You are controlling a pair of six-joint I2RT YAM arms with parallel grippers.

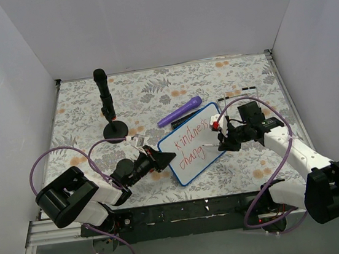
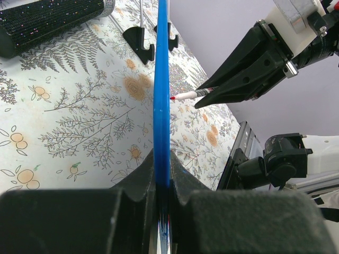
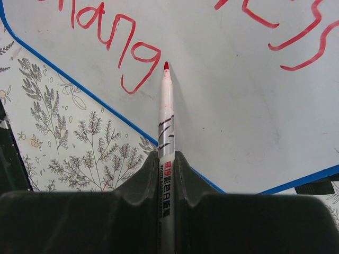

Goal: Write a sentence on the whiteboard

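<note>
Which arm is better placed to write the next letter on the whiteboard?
Right. The right tool grips the red marker, tip just past the last written letter on the whiteboard. The left tool is clamped on the board's blue edge, holding it.

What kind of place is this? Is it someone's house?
Probably a robot lab's test booth, not a house: plain white walls surround a flowery mat, a left arm and right arm are bolted at its near edge, with a whiteboard between them.
</note>
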